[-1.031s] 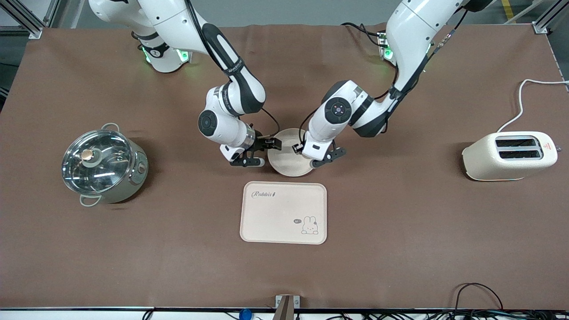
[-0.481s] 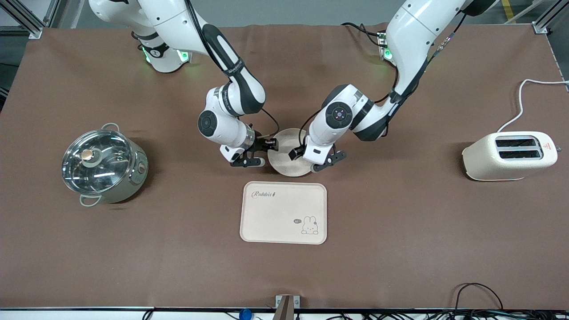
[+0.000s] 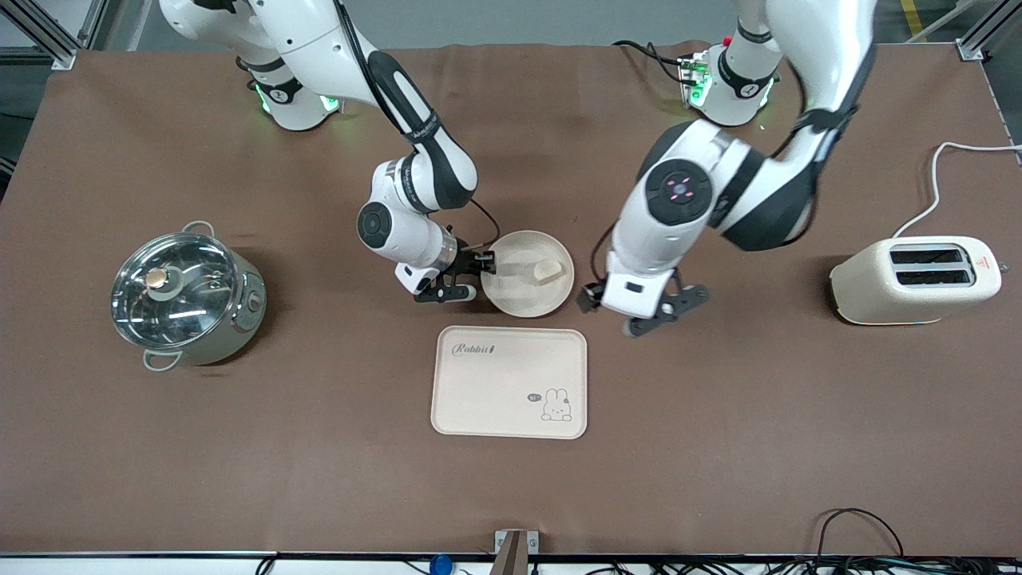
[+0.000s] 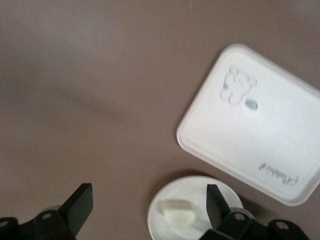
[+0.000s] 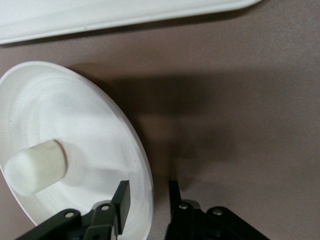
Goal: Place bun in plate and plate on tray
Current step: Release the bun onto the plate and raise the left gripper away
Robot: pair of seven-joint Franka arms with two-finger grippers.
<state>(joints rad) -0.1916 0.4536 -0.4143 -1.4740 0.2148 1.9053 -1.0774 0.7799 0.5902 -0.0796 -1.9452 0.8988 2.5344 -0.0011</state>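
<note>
The plate (image 3: 515, 299) lies on the table just farther from the front camera than the tray (image 3: 509, 382). The bun (image 3: 548, 272) lies in it, on the side toward the left arm's end. My right gripper (image 3: 479, 275) is closing on the plate's rim, with one finger inside and one outside; the right wrist view shows the gripper (image 5: 149, 192), plate (image 5: 75, 115), bun (image 5: 36, 167) and tray edge (image 5: 100, 15). My left gripper (image 3: 639, 315) is open and empty, raised over bare table beside the plate. Its wrist view shows the gripper (image 4: 147, 210), bun (image 4: 177, 214), plate (image 4: 192, 189) and tray (image 4: 255, 130).
A steel pot with a glass lid (image 3: 188, 295) stands toward the right arm's end. A cream toaster (image 3: 914, 279) with a white cord (image 3: 934, 192) stands toward the left arm's end.
My left gripper has risen and moved off the plate toward the left arm's end, and the bun now lies uncovered in the plate. My right gripper has stayed at the rim.
</note>
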